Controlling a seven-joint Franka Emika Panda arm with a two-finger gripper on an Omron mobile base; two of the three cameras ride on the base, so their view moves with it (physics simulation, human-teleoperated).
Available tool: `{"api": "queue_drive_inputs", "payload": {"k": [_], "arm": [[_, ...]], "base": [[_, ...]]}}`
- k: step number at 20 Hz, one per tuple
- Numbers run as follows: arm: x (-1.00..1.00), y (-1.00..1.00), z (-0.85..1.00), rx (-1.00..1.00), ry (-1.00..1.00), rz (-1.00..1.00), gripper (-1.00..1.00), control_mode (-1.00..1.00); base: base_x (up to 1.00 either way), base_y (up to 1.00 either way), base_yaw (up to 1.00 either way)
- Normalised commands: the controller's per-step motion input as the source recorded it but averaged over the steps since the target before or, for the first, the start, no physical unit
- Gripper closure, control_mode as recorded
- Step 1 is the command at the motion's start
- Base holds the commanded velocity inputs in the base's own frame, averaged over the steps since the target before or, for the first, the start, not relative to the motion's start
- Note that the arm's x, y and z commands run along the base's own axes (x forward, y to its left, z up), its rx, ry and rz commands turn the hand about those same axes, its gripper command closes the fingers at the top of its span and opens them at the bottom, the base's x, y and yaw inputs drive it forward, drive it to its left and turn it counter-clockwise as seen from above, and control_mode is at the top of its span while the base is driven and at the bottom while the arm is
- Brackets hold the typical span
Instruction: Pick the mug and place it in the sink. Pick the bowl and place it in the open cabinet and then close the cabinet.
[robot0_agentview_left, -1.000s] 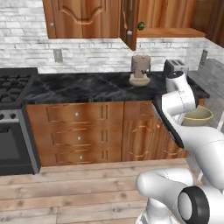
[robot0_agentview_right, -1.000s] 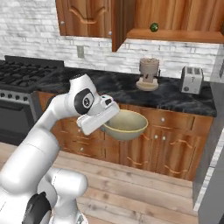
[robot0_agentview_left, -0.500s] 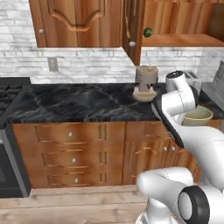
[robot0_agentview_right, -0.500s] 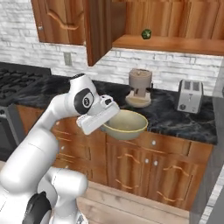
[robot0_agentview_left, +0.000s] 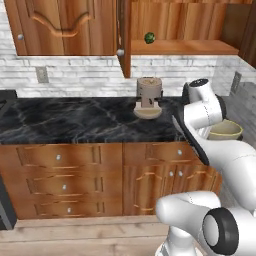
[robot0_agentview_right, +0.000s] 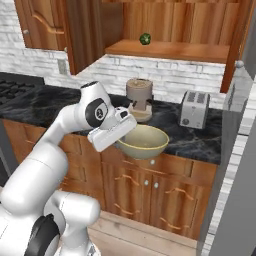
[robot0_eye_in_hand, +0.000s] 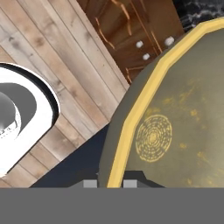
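The arm bends at the elbow at centre left of the right base view, forearm level, its gripper (robot0_agentview_right: 121, 136) pinched narrow on the near rim of the bowl (robot0_agentview_right: 144, 141). The bowl hangs upright in mid-frame, off the counter (robot0_agentview_right: 200, 137), in front of its edge. The open cabinet (robot0_agentview_right: 170, 49) sits at upper centre, a small green ball (robot0_agentview_right: 145, 38) on its shelf

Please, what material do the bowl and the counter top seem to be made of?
The bowl looks like glazed ceramic or stoneware: olive-beige, with a lighter rim and a mottled inside. It could also be plastic. The counter top looks like polished black marble, with thin white veins across it.
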Motion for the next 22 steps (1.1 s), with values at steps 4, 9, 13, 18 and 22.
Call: {"api": "queue_drive_inputs", "payload": {"k": [4, 9, 13, 18, 22], "arm": [[0.00, 0.00, 0.00, 0.00, 0.00, 0.00, 1.00, 1.00], [0.00, 0.00, 0.00, 0.00, 0.00, 0.00, 1.00, 1.00], [0.00, 0.00, 0.00, 0.00, 0.00, 0.00, 1.00, 1.00], [0.00, 0.00, 0.00, 0.00, 0.00, 0.00, 1.00, 1.00], [0.00, 0.00, 0.00, 0.00, 0.00, 0.00, 1.00, 1.00]], "base": [[0.17, -0.08, 0.00], [0.54, -0.14, 0.00], [0.49, -0.51, 0.04], [0.39, -0.42, 0.05], [0.37, -0.07, 0.01]]}}
